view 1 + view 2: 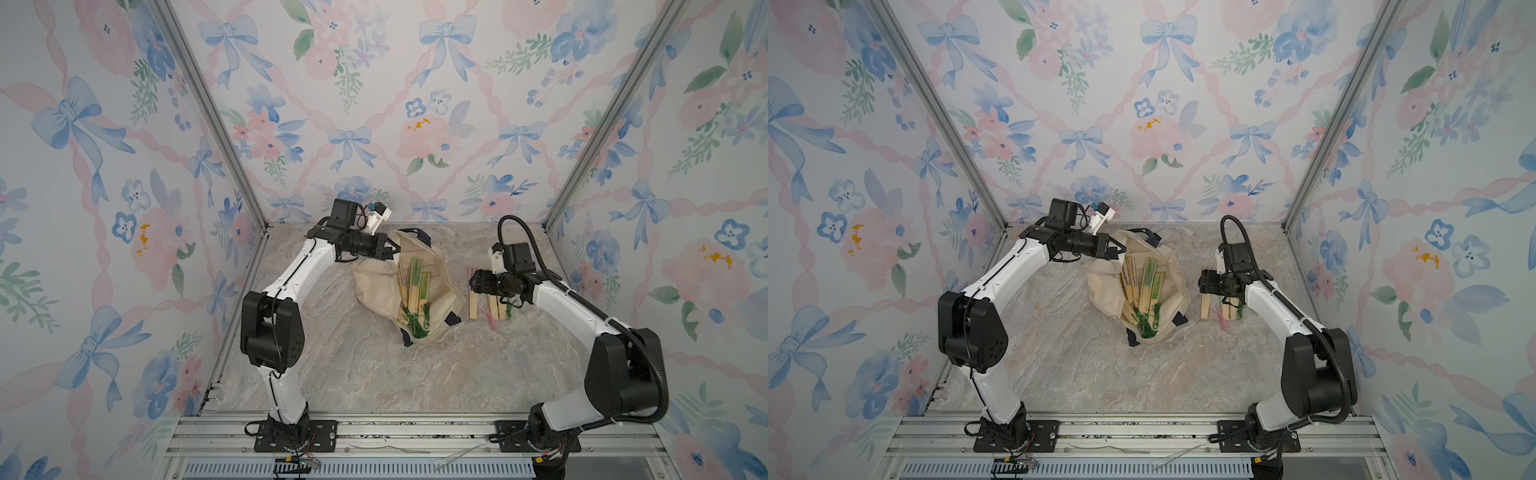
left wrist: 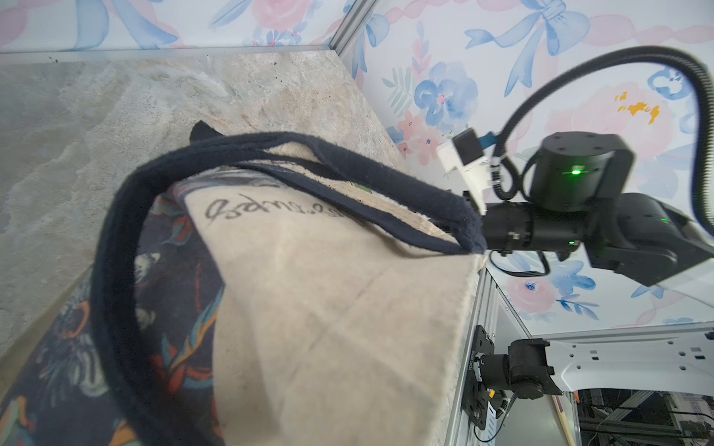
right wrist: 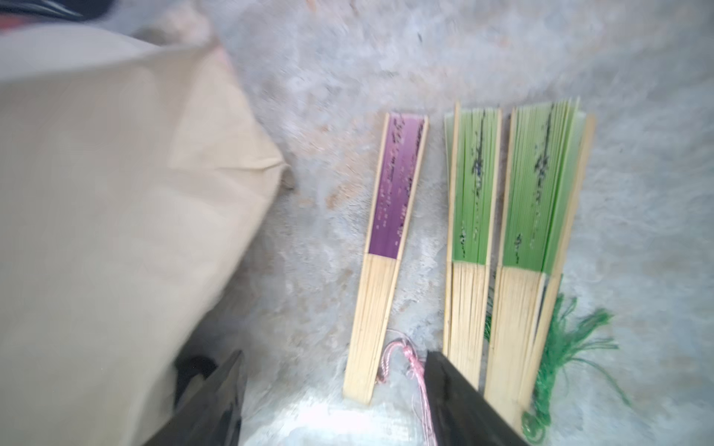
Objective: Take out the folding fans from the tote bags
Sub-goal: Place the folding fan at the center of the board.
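Left gripper (image 1: pixel 392 249) clamped shut on tote bag (image 1: pixel 374 286) at its far-left rim; green fans (image 1: pixel 417 277) lie inside. Right gripper (image 3: pixel 332 359) spread wide, empty, above three fans (image 3: pixel 471 185) lying on table (image 1: pixel 374 365) right of bag.

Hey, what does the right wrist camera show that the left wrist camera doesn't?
Only the right wrist view: a purple fan and two green fans lying on the table, beyond the open right gripper. Only the left wrist view: script lettering, the right arm and the floral wall. Both: the cream tote bag and the table.
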